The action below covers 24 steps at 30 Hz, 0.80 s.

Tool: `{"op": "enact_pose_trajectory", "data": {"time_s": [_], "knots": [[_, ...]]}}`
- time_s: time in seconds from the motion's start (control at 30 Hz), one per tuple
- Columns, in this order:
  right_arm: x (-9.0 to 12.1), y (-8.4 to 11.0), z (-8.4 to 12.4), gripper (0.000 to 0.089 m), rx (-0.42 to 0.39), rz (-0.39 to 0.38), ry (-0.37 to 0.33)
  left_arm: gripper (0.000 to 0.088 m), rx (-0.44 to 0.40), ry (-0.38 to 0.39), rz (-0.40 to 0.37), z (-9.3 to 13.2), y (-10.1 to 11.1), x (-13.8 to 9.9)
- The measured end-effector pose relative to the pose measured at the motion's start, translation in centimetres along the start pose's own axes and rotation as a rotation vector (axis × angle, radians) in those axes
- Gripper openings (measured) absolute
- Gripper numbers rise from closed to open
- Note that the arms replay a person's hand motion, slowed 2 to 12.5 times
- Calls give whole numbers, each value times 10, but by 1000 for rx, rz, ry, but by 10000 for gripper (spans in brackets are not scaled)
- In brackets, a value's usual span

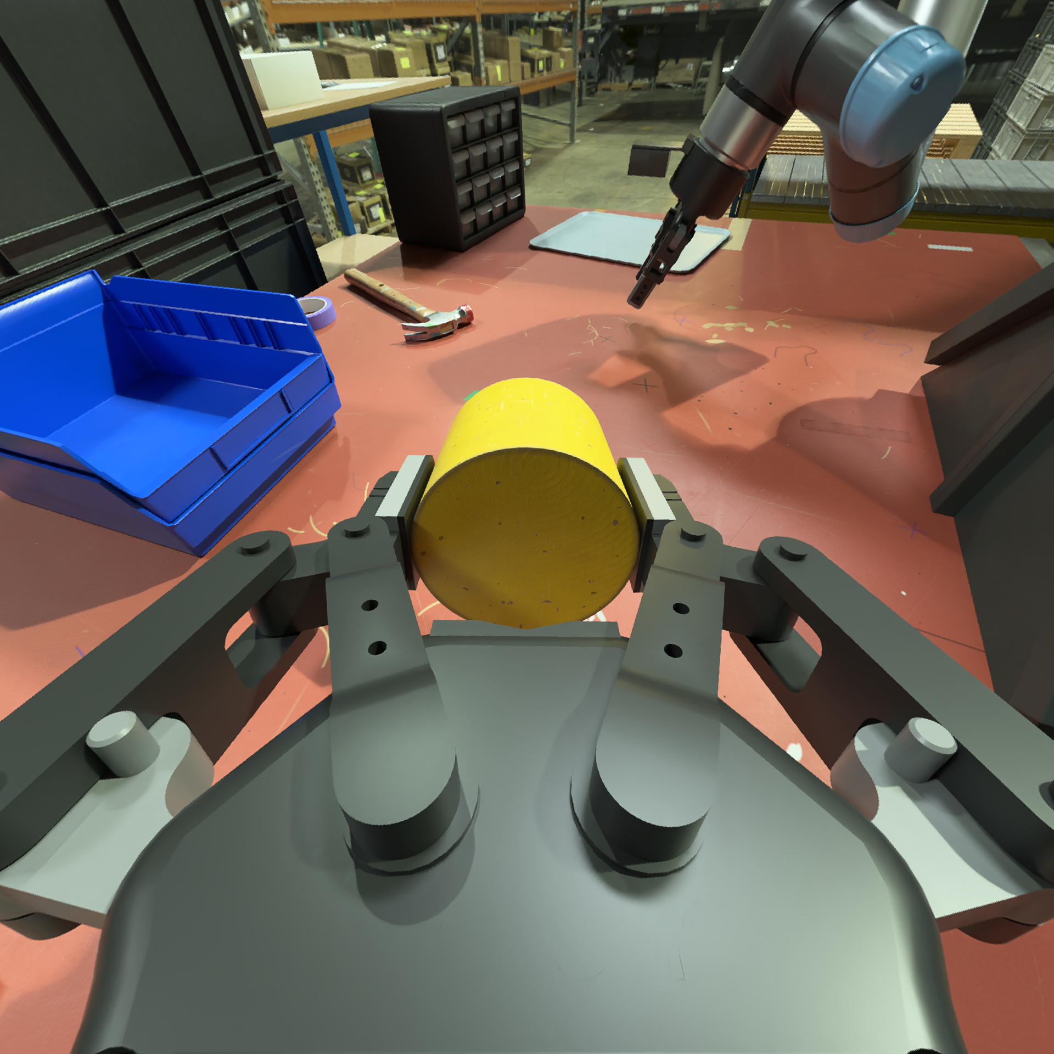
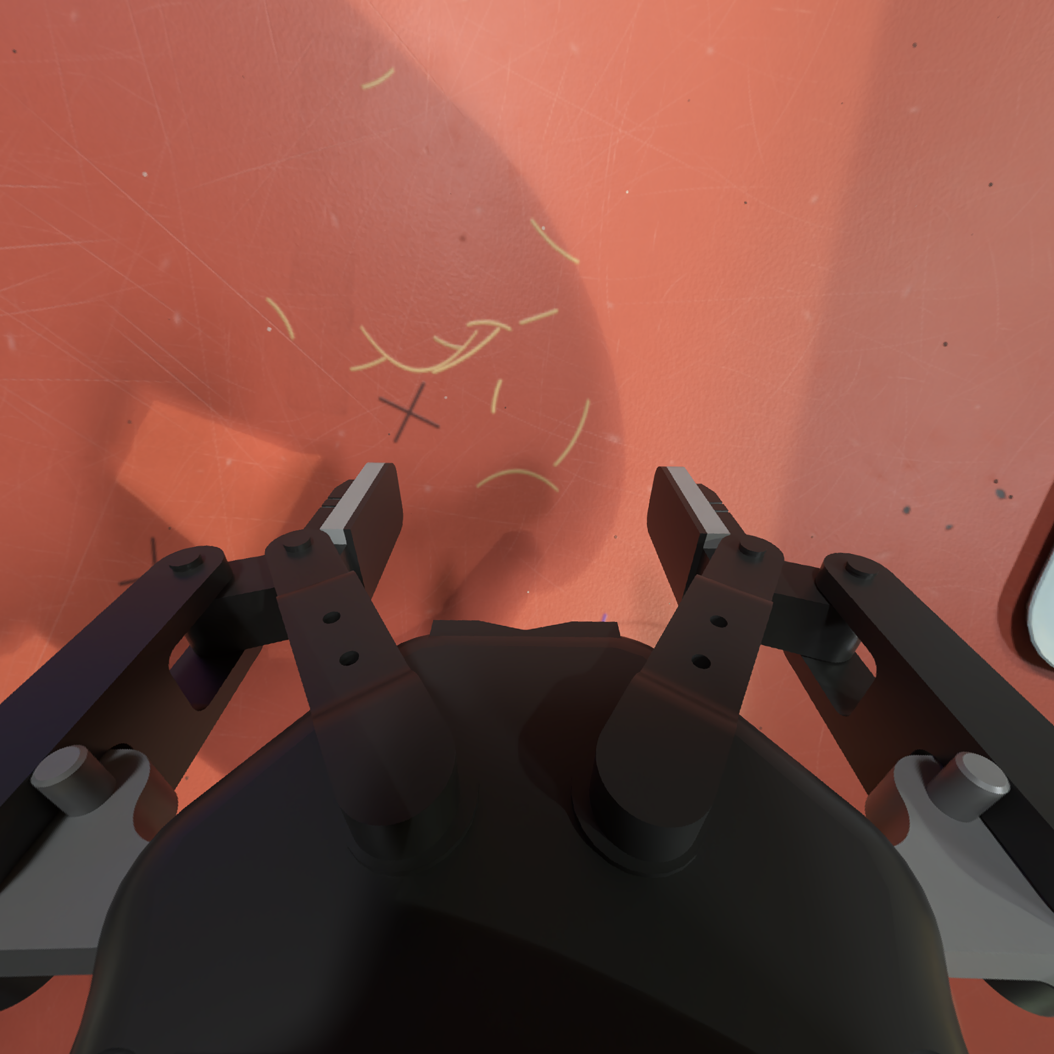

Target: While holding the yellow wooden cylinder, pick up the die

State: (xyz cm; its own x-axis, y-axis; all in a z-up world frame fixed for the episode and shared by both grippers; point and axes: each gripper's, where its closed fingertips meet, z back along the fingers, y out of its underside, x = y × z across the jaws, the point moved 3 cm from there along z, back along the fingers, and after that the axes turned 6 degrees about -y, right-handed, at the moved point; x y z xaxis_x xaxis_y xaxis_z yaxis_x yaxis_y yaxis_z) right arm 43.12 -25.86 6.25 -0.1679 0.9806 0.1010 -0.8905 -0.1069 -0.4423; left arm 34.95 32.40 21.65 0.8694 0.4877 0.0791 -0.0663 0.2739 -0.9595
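My left gripper [image 1: 525,465] is shut on the yellow wooden cylinder [image 1: 525,513] and holds it lying along the fingers, flat end toward the camera, above the red table [image 1: 770,513]. A tiny green sliver [image 1: 471,394] peeks out behind the cylinder's upper left edge; I cannot tell what it is. No die shows clearly in either view. My right gripper [image 1: 639,296] hangs above the table's far middle, pointing down. In the right wrist view it [image 2: 525,473] is open and empty over bare table [image 2: 741,228] with scratch marks.
A blue bin [image 1: 159,399] stands at the left. A hammer [image 1: 410,308] and a purple tape roll [image 1: 319,311] lie beyond it. A black drawer cabinet [image 1: 456,165] and a pale tray [image 1: 604,239] are at the back. A dark box [image 1: 998,428] is at the right.
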Motion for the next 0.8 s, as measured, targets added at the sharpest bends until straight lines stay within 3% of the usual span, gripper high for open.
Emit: {"op": "enact_pose_trajectory", "data": {"time_s": [0.3, 0.53, 0.8], "knots": [[0, -14, 44, 760, -38, 23, 42, 551, 2, 2, 0, -1, 0, -1], [-3, -28, 80, 689, -110, 62, 84, 551, 5, 4, -3, -2, 0, -2], [-5, -32, 89, 693, -105, 127, 106, 551, 7, 5, -10, -3, 0, -3]]}}
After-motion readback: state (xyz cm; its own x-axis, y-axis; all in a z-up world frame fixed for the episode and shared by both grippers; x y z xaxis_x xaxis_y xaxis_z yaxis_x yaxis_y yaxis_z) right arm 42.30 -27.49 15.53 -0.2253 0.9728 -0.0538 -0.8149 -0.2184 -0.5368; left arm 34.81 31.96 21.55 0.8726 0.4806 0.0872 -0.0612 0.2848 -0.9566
